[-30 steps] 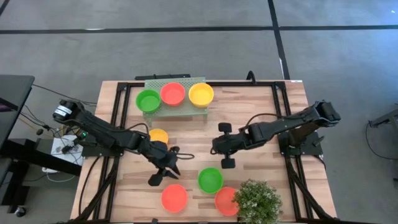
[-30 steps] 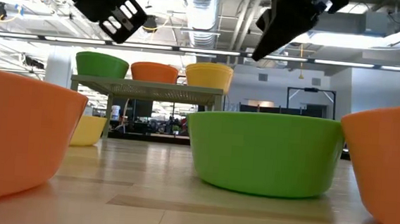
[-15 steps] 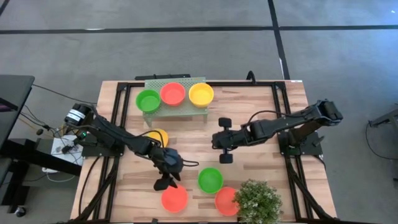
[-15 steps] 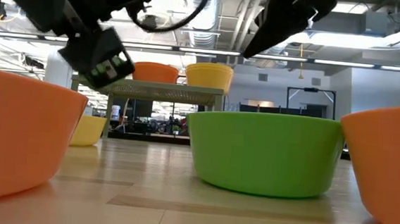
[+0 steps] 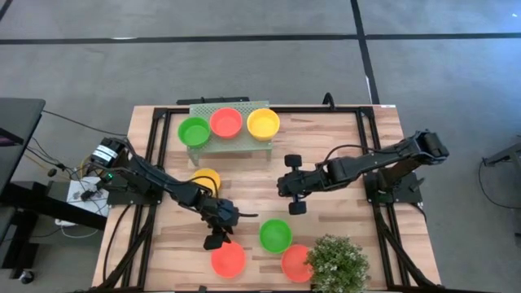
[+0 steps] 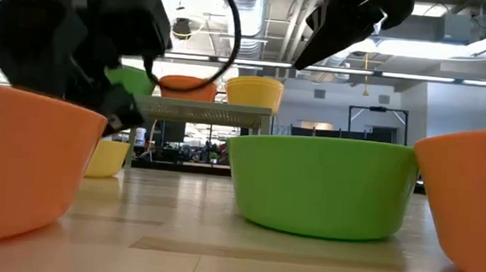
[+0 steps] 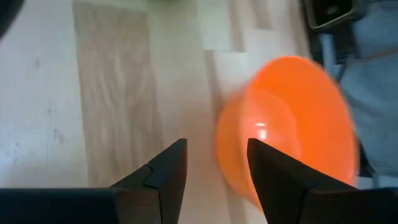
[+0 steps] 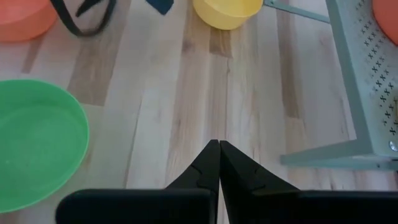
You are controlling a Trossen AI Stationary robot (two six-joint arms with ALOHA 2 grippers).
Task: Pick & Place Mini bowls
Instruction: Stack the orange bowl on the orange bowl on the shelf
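Mini bowls: green (image 5: 194, 130), red (image 5: 226, 122) and yellow (image 5: 263, 123) stand on the pale green perforated stand (image 5: 232, 145). On the table rest a yellow bowl (image 5: 205, 178), a green bowl (image 5: 275, 235) and two red bowls (image 5: 228, 260) (image 5: 295, 262). My left gripper (image 5: 216, 238) hangs open just above the left red bowl (image 7: 292, 124); the bowl's rim on the gripper's side lies between the two fingers (image 7: 214, 165), and no touch shows. My right gripper (image 8: 218, 149) is shut and hovers over bare wood mid-table (image 5: 293, 184).
A bushy green plant (image 5: 335, 262) stands at the near edge beside the right red bowl. Black frame rails (image 5: 155, 163) run along the table's sides. The low view shows the red bowls (image 6: 18, 163) close to the near edge. Bare wood lies between the stand and the green bowl.
My left gripper has moved mostly down, toward the left red bowl. No bowl has moved.
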